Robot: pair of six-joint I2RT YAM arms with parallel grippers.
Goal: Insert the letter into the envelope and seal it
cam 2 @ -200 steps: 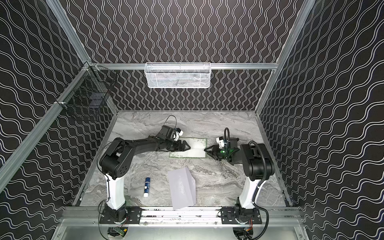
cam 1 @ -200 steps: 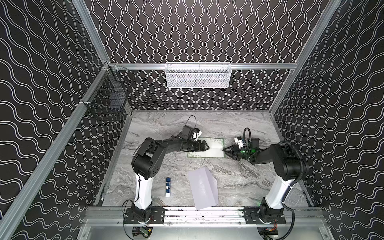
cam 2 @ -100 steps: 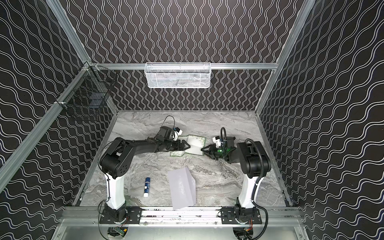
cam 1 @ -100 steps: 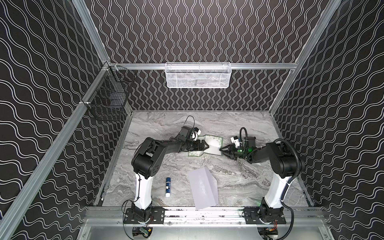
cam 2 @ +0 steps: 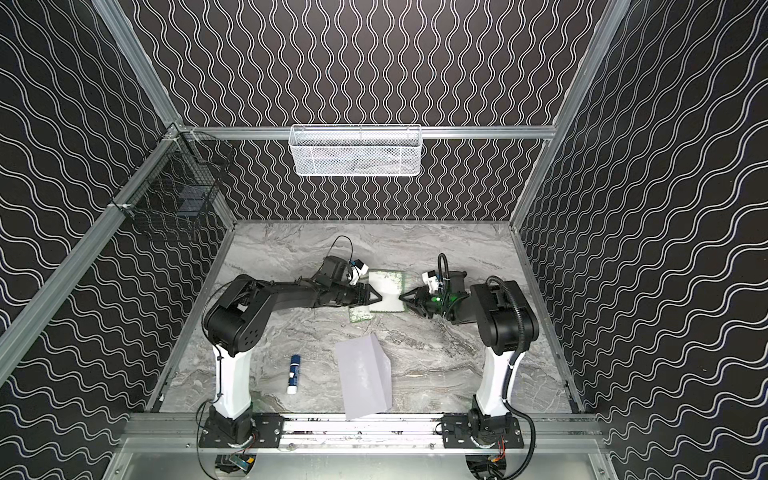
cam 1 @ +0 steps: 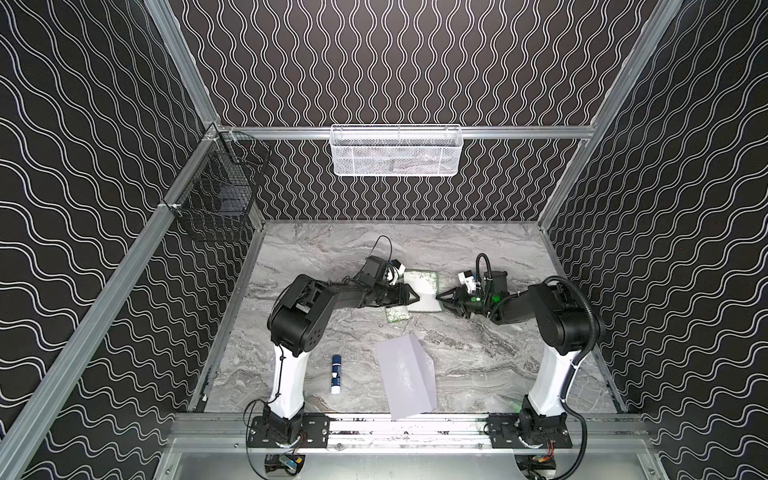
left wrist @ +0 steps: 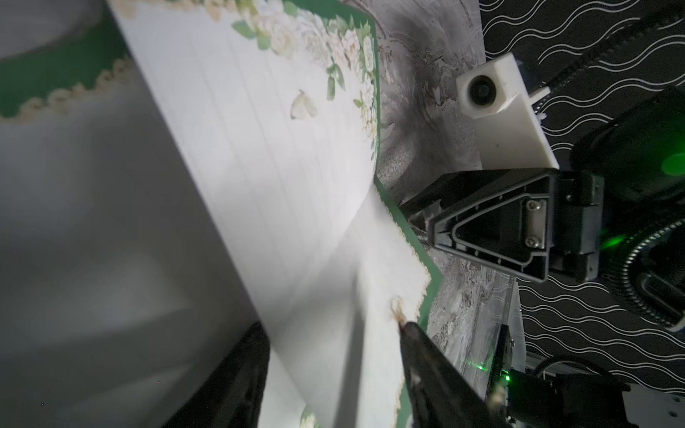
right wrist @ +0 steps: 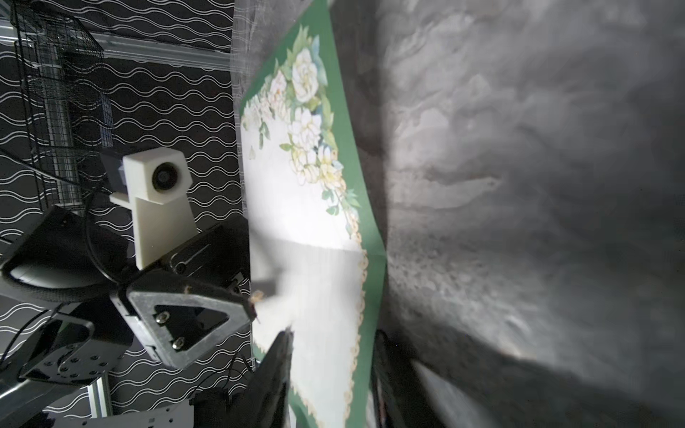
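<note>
I count two arms, one letter, one envelope, one glue stick and two baskets.

The letter (cam 1: 424, 291) lies near the middle of the marbled surface (cam 1: 478, 365). It is not flat: a crease runs across it and part of the sheet stands up off the rest. A green-bordered corner sticks out at its front-left.

The left gripper (cam 1: 417, 296) comes in at the letter's left edge. In the left wrist view its fingers (left wrist: 437, 370) stand apart with the sheet between them. I cannot tell whether they press it.

The right gripper (cam 1: 438, 296) meets the letter's right edge. Its fingers (right wrist: 274, 370) sit on either side of the green border and stand apart around the sheet.

The two grippers point straight at each other across the letter and cover both of its side edges. The left wrist also hides a strip of the letter's left side in both top views.

The envelope (cam 1: 407, 376) lies in front of the letter, well apart from it, with its flap raised. The glue stick (cam 1: 336, 374) lies on its side, in front of the letter and to its left.

A white mesh basket (cam 1: 397, 151) hangs on the back rail, beyond the letter. A black wire basket (cam 1: 216, 195) hangs on the side rail, beyond the letter and to its left.
</note>
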